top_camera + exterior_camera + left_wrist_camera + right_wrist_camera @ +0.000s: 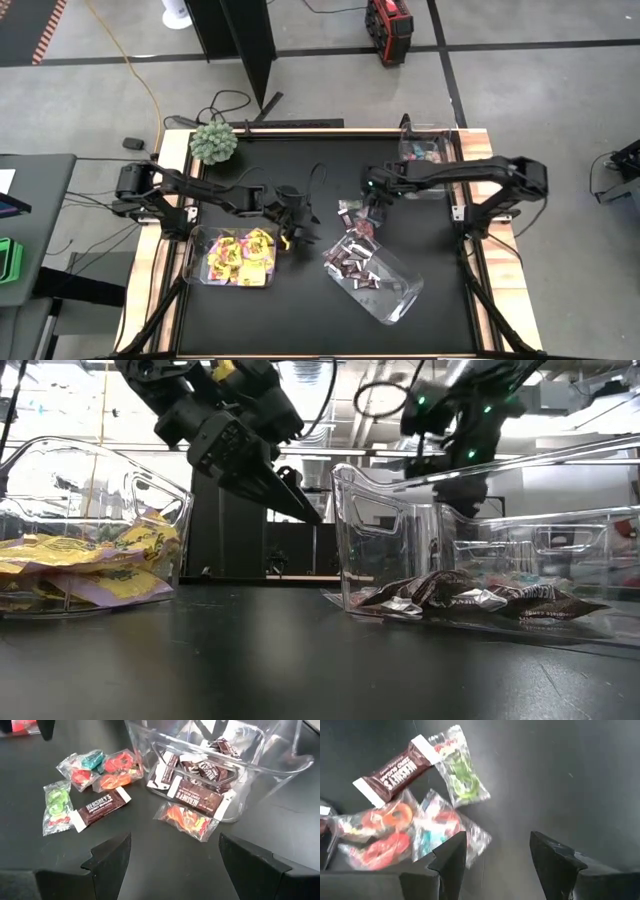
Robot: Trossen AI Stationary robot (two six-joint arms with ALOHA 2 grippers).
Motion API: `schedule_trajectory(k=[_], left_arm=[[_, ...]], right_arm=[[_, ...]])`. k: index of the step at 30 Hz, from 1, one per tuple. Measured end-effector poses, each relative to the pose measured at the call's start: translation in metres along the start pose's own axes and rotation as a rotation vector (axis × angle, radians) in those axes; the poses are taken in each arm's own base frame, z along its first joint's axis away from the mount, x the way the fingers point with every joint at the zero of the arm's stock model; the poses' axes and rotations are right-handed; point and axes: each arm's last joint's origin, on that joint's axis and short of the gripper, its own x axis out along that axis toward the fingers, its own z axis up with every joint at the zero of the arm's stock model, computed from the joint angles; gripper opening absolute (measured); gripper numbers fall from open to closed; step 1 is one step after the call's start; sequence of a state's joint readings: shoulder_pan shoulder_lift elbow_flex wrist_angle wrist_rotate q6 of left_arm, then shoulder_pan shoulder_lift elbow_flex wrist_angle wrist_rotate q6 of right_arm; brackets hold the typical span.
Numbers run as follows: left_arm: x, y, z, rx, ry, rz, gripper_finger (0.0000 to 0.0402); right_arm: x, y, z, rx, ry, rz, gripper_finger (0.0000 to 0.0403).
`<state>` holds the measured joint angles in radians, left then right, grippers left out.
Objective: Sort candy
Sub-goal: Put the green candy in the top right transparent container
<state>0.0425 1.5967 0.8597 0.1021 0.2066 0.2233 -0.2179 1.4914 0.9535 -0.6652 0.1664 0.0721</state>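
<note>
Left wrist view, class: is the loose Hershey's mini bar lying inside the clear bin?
No. The Hershey's mini bar lies on the bare black table, outside the clear bin, beside a green-ring candy packet.

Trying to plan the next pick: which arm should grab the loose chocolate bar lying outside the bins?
Probably the right. The right gripper hangs open beside the loose pile, with the chocolate bar close ahead. The left gripper, also open, sits farther off by the yellow candy bin.

text: "HERSHEY'S" | on: loose brown mini bar (pixel 101 807) | also: brown bar in clear bin (pixel 198 796)
</note>
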Motion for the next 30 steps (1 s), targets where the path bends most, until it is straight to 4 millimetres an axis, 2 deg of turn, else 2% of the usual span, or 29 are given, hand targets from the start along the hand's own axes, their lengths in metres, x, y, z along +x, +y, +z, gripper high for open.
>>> schedule_trajectory(k=[5, 8, 13, 18, 25, 28, 30], left_arm=[[0.0, 0.0, 0.0, 0.005, 0.002, 0.009, 0.0297], [-0.002, 0.0, 0.001, 0.006, -0.003, 0.01, 0.0297], [-0.004, 0.0, 0.001, 0.019, 0.002, 0.009, 0.0297], [-0.005, 0.0, 0.001, 0.018, 0.009, 0.012, 0.0297], [-0.007, 0.004, 0.001, 0.031, 0.005, 0.023, 0.0297], [-0.007, 0.005, 0.001, 0.027, 0.006, 0.027, 0.0297], [-0.007, 0.005, 0.001, 0.027, 0.006, 0.028, 0.0297]], right_arm=[[0.025, -0.028, 0.007, 0.007, 0.002, 0.155, 0.0232], [0.039, -0.036, 0.011, -0.007, 0.033, 0.192, 0.0232], [0.056, -0.025, 0.025, -0.13, 0.031, 0.213, 0.0232], [0.065, -0.01, 0.035, -0.239, 0.022, 0.227, 0.0232], [0.086, -0.003, 0.041, -0.296, 0.061, 0.203, 0.0232], [0.091, -0.003, 0.042, -0.3, 0.073, 0.189, 0.0217], [0.09, -0.003, 0.043, -0.303, 0.071, 0.179, 0.0192]])
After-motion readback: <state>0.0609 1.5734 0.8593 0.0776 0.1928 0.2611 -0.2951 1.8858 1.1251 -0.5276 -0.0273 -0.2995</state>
